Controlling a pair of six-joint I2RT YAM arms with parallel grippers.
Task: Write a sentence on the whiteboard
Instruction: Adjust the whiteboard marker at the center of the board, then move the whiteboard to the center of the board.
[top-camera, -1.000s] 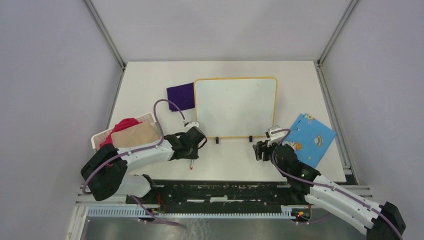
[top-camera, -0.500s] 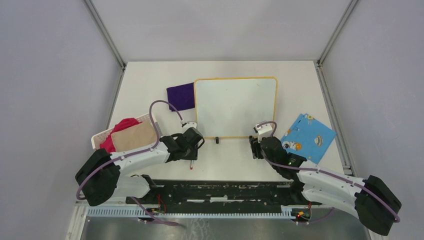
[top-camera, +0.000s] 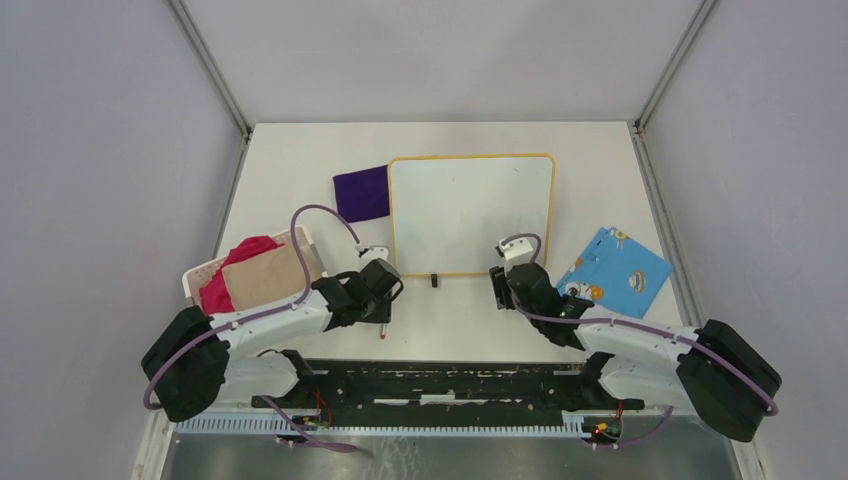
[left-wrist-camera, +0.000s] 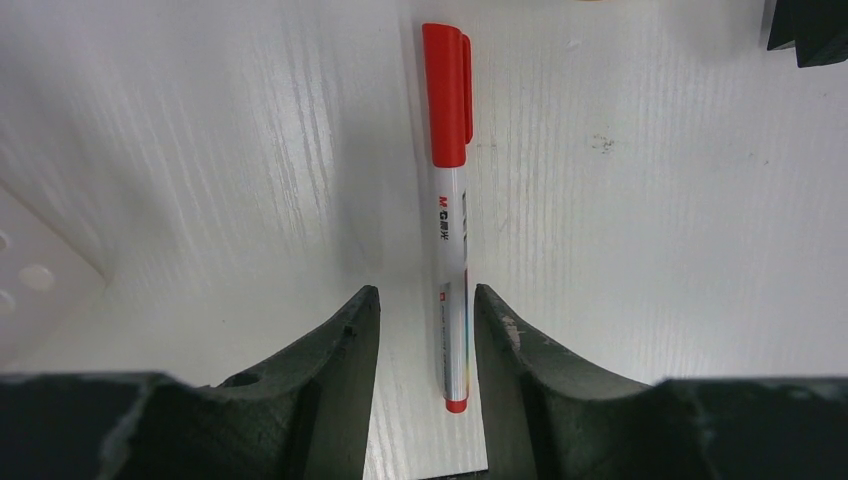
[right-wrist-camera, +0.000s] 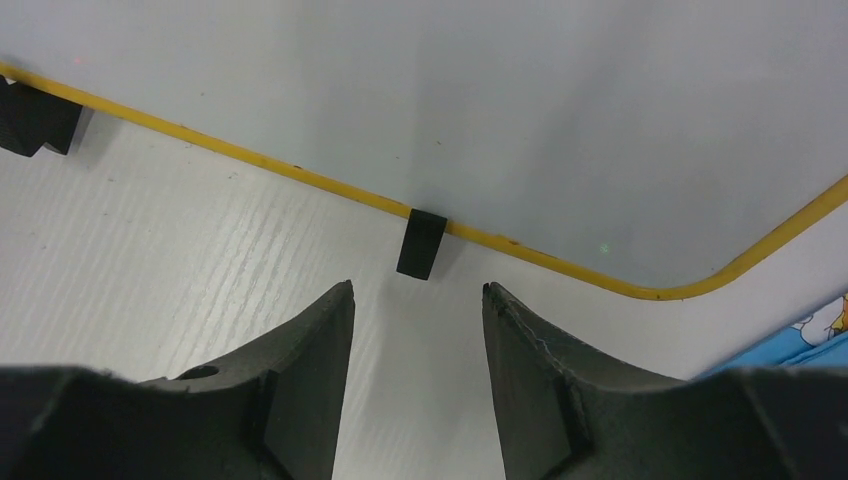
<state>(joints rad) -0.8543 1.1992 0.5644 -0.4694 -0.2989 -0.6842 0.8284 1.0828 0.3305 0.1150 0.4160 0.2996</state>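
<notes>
Just in front of the whiteboard's (top-camera: 470, 210) near left corner, the left end effector (left-wrist-camera: 420, 300) sits partly open astride a red marker (left-wrist-camera: 450, 200) lying on the desk (left-wrist-camera: 650, 200), not clamping it. The right end effector (right-wrist-camera: 415, 295), open and empty, faces the whiteboard's right foot (right-wrist-camera: 420, 245). Beyond both, the whiteboard lies flat mid-desk.

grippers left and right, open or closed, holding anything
Left gripper: open, marker lying loose between its jaws.
Right gripper: open, empty, facing the whiteboard.

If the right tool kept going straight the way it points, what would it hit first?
Probably the small black foot on the near edge of the whiteboard, dead ahead of the right tool; height is hard to judge.
</notes>
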